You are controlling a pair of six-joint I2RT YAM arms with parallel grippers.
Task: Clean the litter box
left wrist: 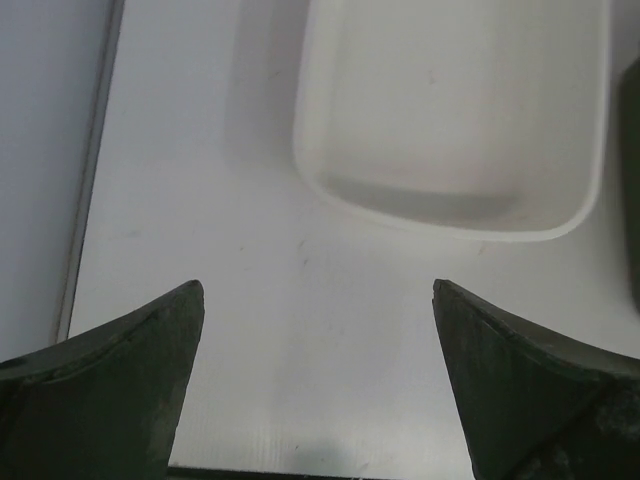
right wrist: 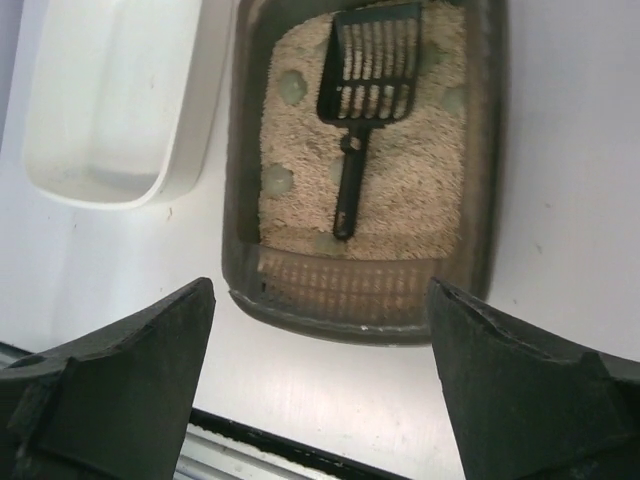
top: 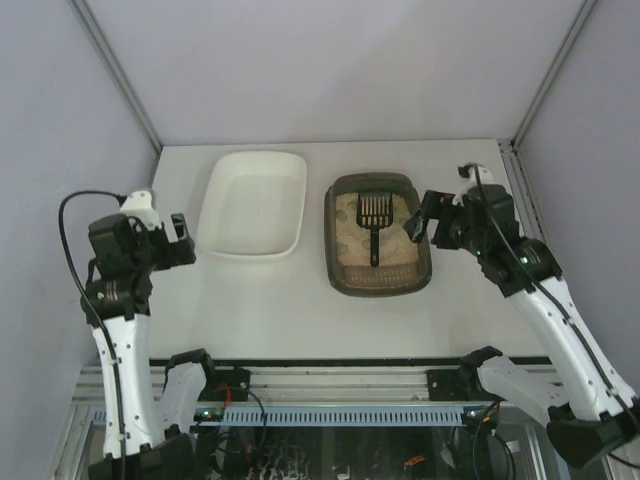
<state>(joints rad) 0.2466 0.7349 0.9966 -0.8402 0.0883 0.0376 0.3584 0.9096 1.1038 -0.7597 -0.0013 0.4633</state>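
Note:
The litter box [top: 331, 240] is a dark grey-brown tray holding beige litter, right of centre on the white table. A black slotted scoop [top: 374, 217] lies on the litter, handle toward me. In the right wrist view the litter box [right wrist: 240, 200], the scoop [right wrist: 365, 85] and pale greenish clumps [right wrist: 278, 180] show ahead. My right gripper [top: 418, 218] [right wrist: 320, 285] hangs open by the box's right rim, holding nothing. My left gripper [top: 188, 240] [left wrist: 318, 285] is open and empty over bare table, left of the white tray.
A white plastic tray [top: 253, 203] [left wrist: 450, 110] [right wrist: 110, 100] with nothing in it sits left of the litter box, close beside it. The litter box's dark edge [left wrist: 632, 180] shows at the right of the left wrist view. Grey walls enclose the table.

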